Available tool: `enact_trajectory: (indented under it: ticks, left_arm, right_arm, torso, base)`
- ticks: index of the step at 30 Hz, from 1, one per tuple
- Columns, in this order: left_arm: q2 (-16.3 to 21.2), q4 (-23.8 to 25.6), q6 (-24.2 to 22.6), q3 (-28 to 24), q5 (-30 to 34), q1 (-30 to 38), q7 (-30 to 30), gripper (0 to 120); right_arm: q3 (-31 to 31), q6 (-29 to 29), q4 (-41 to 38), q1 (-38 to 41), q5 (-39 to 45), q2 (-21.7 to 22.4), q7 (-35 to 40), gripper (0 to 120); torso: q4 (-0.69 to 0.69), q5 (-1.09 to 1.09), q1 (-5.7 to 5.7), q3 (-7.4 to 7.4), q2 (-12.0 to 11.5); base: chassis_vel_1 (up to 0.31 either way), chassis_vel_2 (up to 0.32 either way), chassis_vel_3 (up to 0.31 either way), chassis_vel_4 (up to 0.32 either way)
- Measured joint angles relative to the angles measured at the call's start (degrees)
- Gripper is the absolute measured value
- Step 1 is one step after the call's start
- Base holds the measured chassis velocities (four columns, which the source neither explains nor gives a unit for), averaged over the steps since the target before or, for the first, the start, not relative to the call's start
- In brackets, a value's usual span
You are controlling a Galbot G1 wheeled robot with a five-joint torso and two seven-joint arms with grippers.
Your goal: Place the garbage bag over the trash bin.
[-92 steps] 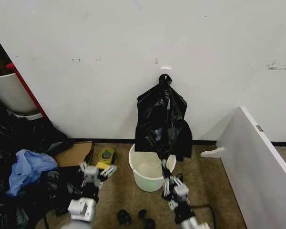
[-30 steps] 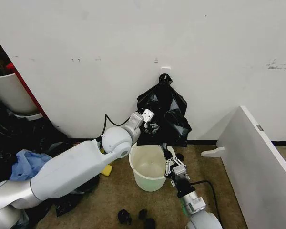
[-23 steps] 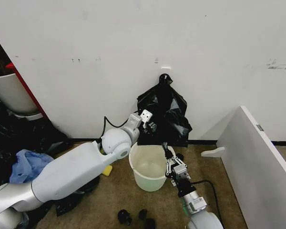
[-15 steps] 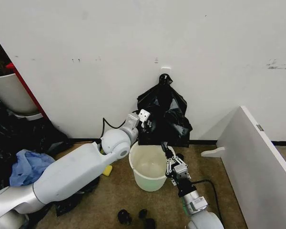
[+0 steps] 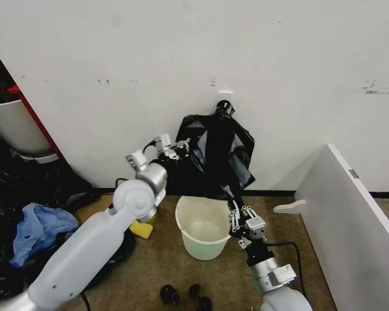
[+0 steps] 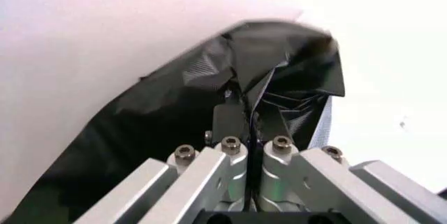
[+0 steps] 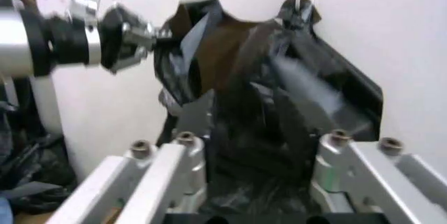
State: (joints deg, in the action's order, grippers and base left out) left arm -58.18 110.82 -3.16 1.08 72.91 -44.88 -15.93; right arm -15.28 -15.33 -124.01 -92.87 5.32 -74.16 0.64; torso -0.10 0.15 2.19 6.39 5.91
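Both end effectors on garbage bag [image 5: 214,152], left end effector [image 5: 179,149] now pulling its edge leftward

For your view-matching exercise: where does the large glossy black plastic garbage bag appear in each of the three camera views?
Head view: the large glossy black plastic garbage bag hangs centre, above the off-white bucket.
Left wrist view: the bag fills the middle, pinched by the left gripper.
Right wrist view: the bag spreads between the right gripper's fingers.
Shared landmark: the white wall.

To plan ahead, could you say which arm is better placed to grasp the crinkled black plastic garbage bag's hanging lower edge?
Probably right: the right gripper is open just beneath the garbage bag; the left gripper is shut on its upper edge.
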Motion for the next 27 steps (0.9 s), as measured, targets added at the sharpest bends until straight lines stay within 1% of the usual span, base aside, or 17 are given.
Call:
enact_trajectory:
  ticks: [1,2,4,6,7,11,12,14,15,17,18,21,23,24,27]
  left_arm:
    - [-0.29,0.21,0.37,1.21,0.01,-1.83,0.48,0]
    - [-0.70,0.29,0.47,1.80,-0.04,-2.74,0.74,0]
    - [-1.41,0.30,0.48,2.24,-0.19,-3.24,0.81,0]
    - [-2.05,0.15,0.49,2.38,-0.29,-3.29,0.82,0]
    - [-2.05,0.15,0.49,2.38,-0.29,-3.29,0.82,0]
    - [-2.84,-0.37,0.49,1.97,-0.40,-2.82,0.82,0]
    - [-2.94,-0.62,0.48,1.70,-0.40,-2.59,0.82,0]
    - [-3.31,-1.09,0.44,1.03,-0.45,-1.99,0.82,0]
    - [-3.31,-1.09,0.44,1.03,-0.45,-1.99,0.82,0]
    - [-3.77,-1.44,0.35,0.43,-0.56,-1.50,0.77,0]
    - [-3.86,-1.45,0.32,0.37,-0.62,-1.45,0.73,0]
    - [-4.03,-1.48,0.20,0.13,-0.81,-1.44,0.46,0]
    - [-4.07,-1.46,0.13,0.02,-1.02,-1.55,0.33,0]
    - [-4.07,-1.46,0.13,0.02,-1.02,-1.55,0.33,0]
    - [-4.15,-1.25,0.02,0.05,-1.27,-1.94,0.18,0]
  right_arm:
    - [-1.07,-0.34,-2.06,-2.23,0.70,1.11,-0.59,36]
    - [-2.16,-0.39,-3.91,-3.96,1.53,1.94,-0.83,41]
    - [-3.53,0.22,-6.30,-5.04,2.84,2.71,-0.76,47]
    - [-4.94,2.06,-7.59,-4.40,3.71,3.33,-0.19,56]
    - [-4.94,2.06,-7.59,-4.40,3.71,3.33,-0.19,56]
    - [-7.13,6.17,-6.23,0.39,5.48,4.96,0.96,73]
    - [-7.20,6.73,-5.51,1.21,5.86,5.34,1.05,76]
    - [-7.13,8.14,-3.70,3.94,6.94,6.48,1.07,84]
    - [-7.13,8.14,-3.70,3.94,6.94,6.48,1.07,84]
    - [-5.00,11.13,-0.60,9.95,9.58,8.89,1.07,93]
    - [-4.04,11.82,0.49,11.62,10.16,9.37,1.15,97]
    - [0.22,13.50,5.23,18.05,10.93,10.42,1.48,100]
    - [2.71,13.70,8.46,21.83,10.06,10.48,1.47,94]
    - [2.71,13.70,8.46,21.83,10.06,10.48,1.47,94]
    - [4.94,13.08,13.00,26.41,7.16,9.97,1.92,83]
  torso:
    - [0.00,0.01,0.00,0.00,0.00]
    - [-0.01,0.00,0.00,0.00,0.00]
    - [-0.02,0.00,0.00,0.00,0.01]
    - [-0.04,0.00,0.00,0.00,0.01]
    - [-0.04,0.00,0.00,0.00,0.01]
    - [0.00,0.02,0.00,0.00,0.01]
    - [-0.02,0.04,0.01,0.01,0.01]
    - [-0.02,0.02,0.01,0.01,0.01]
    - [-0.02,0.02,0.01,0.01,0.01]
    - [-0.02,0.02,0.01,0.01,0.01]
    - [-0.02,0.02,0.01,0.01,0.01]
    - [-0.01,0.01,0.01,0.01,0.01]
    - [0.00,0.02,0.01,0.01,0.01]
    - [0.00,0.02,0.01,0.01,0.01]
    - [0.00,0.01,0.01,0.01,0.01]
  base:
    - [0.000,0.000,0.000,0.000]
    - [0.000,0.000,0.000,0.000]
    - [0.000,0.000,0.000,0.000]
    - [0.000,0.000,0.000,0.000]
    - [0.000,0.000,0.000,0.000]
    - [0.000,0.000,0.000,0.000]
    - [0.000,0.000,0.000,0.000]
    - [0.000,0.000,0.000,0.000]
    - [0.000,0.000,0.000,0.000]
    - [0.000,0.000,0.000,0.000]
    - [0.000,0.000,0.000,0.000]
    - [0.000,0.000,0.000,0.000]
    - [0.000,0.000,0.000,0.000]
    - [0.000,0.000,0.000,0.000]
    - [0.000,0.000,0.000,0.000]
